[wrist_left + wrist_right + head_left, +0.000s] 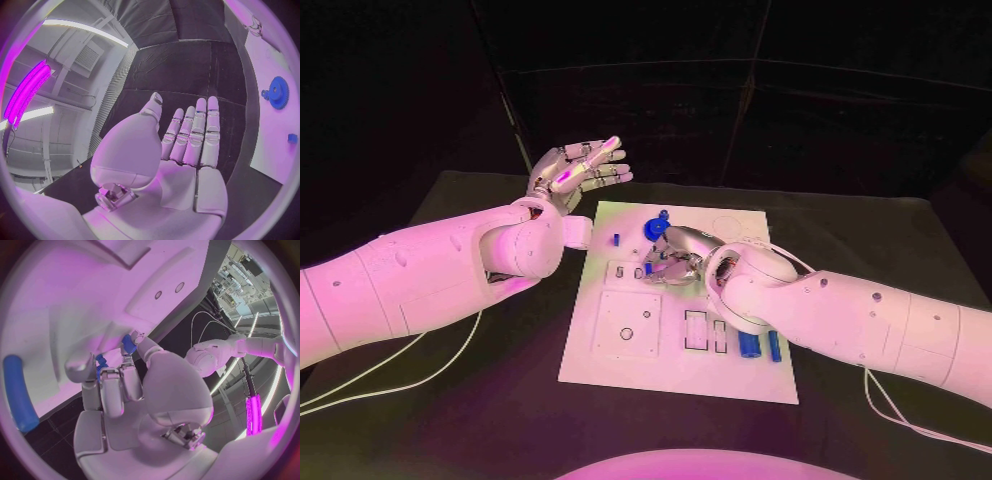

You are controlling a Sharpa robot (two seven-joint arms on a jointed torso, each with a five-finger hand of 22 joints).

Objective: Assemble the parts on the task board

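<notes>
Meanwhile, the left robot hand (578, 166) hovers released while the right robot hand (678, 255) pinches one blue part (129, 344) on the task board (678, 375).

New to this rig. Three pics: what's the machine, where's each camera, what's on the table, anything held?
It is a robot with two white arms, each ending in a silver fingered hand. One picture looks down from its head; the two round ones come from cameras at each wrist. On the black table lies a white task board with small blue parts: a blue gear near its far end, a blue cylinder near its close end. The left hand is raised off the board, fingers apart, holding nothing. The right hand is raised over the board, fingers on a small blue part.
</notes>
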